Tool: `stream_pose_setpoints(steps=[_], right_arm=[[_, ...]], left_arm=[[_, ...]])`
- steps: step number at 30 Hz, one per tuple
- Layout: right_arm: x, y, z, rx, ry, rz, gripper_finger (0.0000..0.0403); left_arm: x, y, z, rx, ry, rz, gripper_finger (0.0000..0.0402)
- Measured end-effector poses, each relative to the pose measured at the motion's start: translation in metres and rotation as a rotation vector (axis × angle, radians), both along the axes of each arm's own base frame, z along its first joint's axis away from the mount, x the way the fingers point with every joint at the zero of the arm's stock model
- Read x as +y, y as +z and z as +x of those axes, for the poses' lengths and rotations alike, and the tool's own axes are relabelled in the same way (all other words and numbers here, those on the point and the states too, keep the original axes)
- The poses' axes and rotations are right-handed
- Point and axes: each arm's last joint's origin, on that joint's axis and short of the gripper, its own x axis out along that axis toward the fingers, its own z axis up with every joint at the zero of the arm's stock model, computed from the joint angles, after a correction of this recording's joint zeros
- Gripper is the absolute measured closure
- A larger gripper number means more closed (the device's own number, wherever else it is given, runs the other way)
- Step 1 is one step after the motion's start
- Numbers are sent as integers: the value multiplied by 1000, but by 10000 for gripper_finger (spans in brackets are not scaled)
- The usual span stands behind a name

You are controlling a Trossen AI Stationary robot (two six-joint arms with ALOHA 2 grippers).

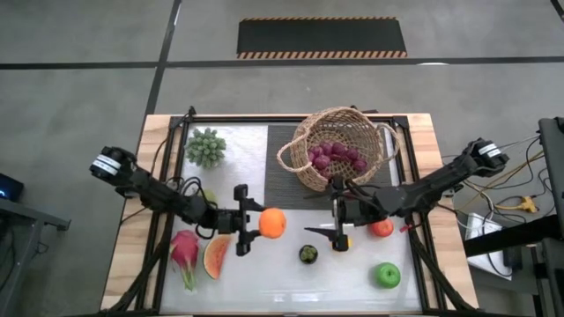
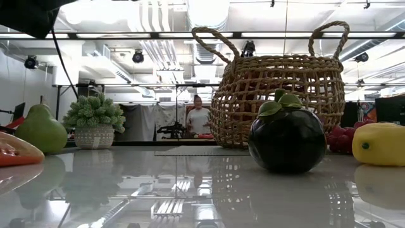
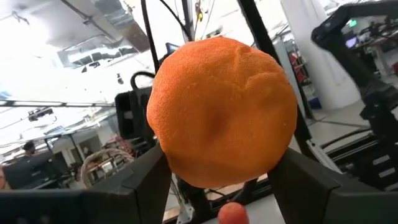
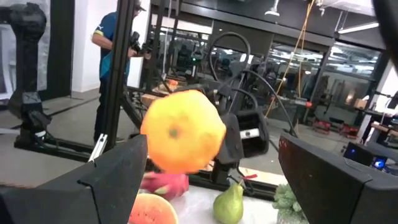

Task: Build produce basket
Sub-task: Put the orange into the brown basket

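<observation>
My left gripper (image 1: 251, 221) is shut on the orange (image 1: 271, 223) left of the table's middle; the orange fills the left wrist view (image 3: 221, 109). My right gripper (image 1: 337, 231) is open, with the lemon (image 1: 342, 243) well below its fingers. In the right wrist view the orange (image 4: 183, 130) shows between the fingers, nearer one; it does not touch them. In the low view the lemon (image 2: 380, 144) rests on the table. The wicker basket (image 1: 339, 145) stands at the far middle with purple grapes (image 1: 335, 158) inside. My left gripper pinches the orange between its two fingers (image 3: 146, 177), which sit on opposite sides of its lower half (image 3: 186, 171). The fingers lie level and point toward the table's right. The orange does not show on the table in the low view, so it is lifted clear.
A dark round fruit with green leaves (image 1: 308, 254), a tomato (image 1: 381, 229) and a green apple (image 1: 388, 275) lie near the right gripper. A dragon fruit (image 1: 185, 251), a watermelon slice (image 1: 216, 257) and a pear (image 2: 41, 130) lie at the left. A potted plant (image 1: 205, 145) stands far left.
</observation>
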Motion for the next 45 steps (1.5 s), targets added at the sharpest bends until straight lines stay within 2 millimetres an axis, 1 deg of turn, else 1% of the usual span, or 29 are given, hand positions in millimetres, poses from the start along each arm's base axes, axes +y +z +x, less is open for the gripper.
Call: stream_pose_setpoints(steps=[7,11,16,21,29,31,34,37,42,45], right_arm=[[4,4,15,-3,5,-8,58],[6,4,21,16,-1,-9,58],[7,2,24,34,2,0,65],[4,2,26,32,-13,19,73],[2,1,28,21,-14,23,76],[2,1,28,21,-15,22,77],[2,1,28,22,-18,20,77],[1,1,29,23,-22,20,94],[1,0,29,34,-23,16,151],[1,-1,29,40,-25,15,163]], left_arm=[[1,2,25,-2,35,-1,186],[2,2,34,-3,50,-1,186],[4,2,37,-2,63,-3,186],[4,8,39,-19,65,-10,186],[5,9,40,-24,70,-11,186],[6,9,40,-24,71,-11,182],[6,9,41,-21,72,-10,166],[6,8,41,-19,73,-8,146],[6,7,41,-13,69,-16,125],[7,6,41,-2,52,-80,116]])
